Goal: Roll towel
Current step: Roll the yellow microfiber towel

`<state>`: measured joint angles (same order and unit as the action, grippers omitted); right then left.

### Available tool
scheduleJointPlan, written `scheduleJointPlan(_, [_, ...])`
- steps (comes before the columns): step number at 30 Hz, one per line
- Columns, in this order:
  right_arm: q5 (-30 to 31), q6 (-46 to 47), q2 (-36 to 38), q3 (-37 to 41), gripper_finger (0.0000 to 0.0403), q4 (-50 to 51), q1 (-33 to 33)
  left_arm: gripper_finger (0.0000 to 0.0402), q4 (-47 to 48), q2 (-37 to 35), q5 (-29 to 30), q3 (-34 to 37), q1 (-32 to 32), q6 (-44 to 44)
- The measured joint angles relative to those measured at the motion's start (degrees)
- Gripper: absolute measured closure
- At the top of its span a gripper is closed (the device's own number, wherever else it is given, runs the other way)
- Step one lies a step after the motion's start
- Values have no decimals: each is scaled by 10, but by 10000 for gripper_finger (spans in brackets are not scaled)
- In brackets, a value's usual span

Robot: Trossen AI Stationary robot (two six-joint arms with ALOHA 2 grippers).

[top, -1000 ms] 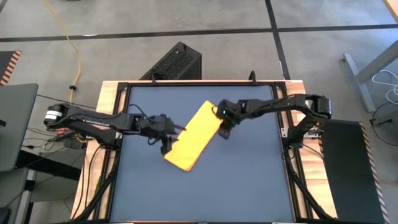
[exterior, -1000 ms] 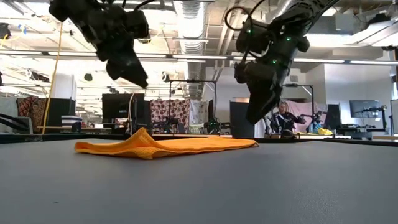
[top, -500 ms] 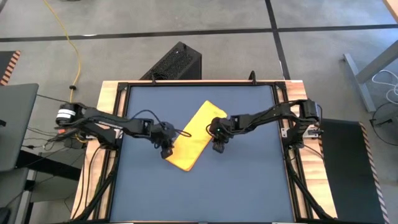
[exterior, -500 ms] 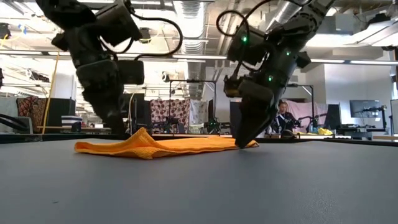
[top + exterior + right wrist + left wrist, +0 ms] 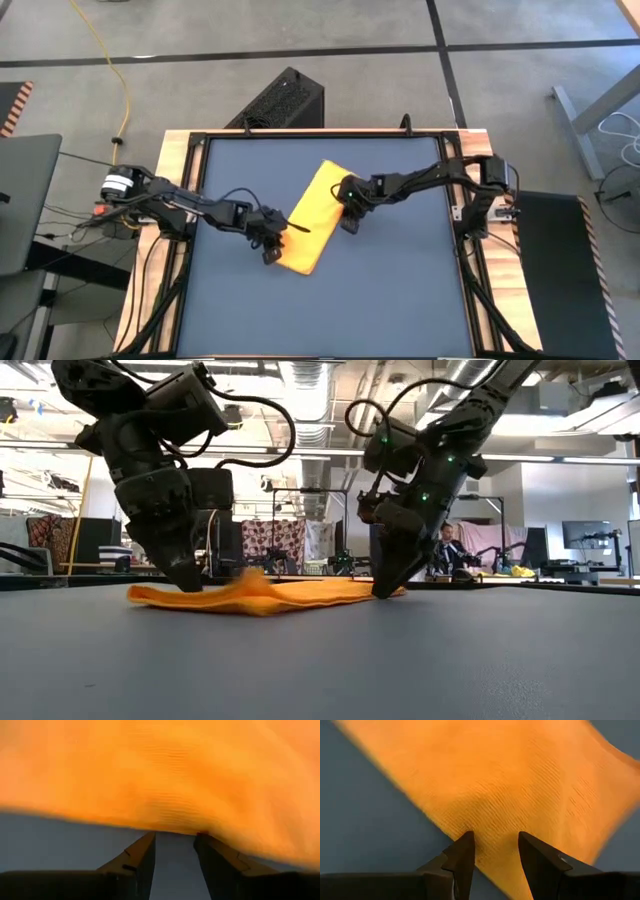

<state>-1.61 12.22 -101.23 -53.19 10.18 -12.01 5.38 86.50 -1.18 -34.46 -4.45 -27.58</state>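
Note:
The yellow-orange towel (image 5: 312,215) lies flat on the dark blue tabletop as a folded strip. It runs slantwise from the far middle toward the near left, with a low hump (image 5: 250,582) in it. My left gripper (image 5: 272,252) is open, its tips down at the towel's left long edge near the near end. My right gripper (image 5: 348,224) is open at the towel's right long edge, about midway along. In the right wrist view (image 5: 175,842) its fingertips stand just at that edge, with bare table between them. My left gripper comes from above, slanting down from the table's left. Its open fingertips (image 5: 466,842) are set on the towel's left long edge (image 5: 495,832) near the near end, with cloth between them unpinched. The towel lies on the table. My right gripper's tips meet the right edge (image 5: 175,827); I cannot tell whether they touch.
The dark blue tabletop (image 5: 400,290) has bare room near and to the right of the towel. A black frame (image 5: 320,133) edges the table. A black box (image 5: 285,100) stands on the floor behind. A person (image 5: 450,555) sits far back in the room.
Both grippers have come down from above the towel to its edges, the left one toward the near edge and the right one toward the left. The towel's hump has shifted toward the right arm in the low view; its ends stay on the table.

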Motion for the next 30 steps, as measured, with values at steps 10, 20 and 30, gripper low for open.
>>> scheduleJointPlan(10, [29, -62, 0, -23, 227, 3, -89, 260, -59, -8, -98, -3, -2, -46])
scheduleJointPlan(20, [-1, -63, 0, -89, 227, 138, -105, 260, -43, -38, -92, -22, 19, 25])
scheduleJointPlan(30, [-14, -28, -3, -85, 227, 81, -16, 260, -27, -33, -37, -21, 20, 53])
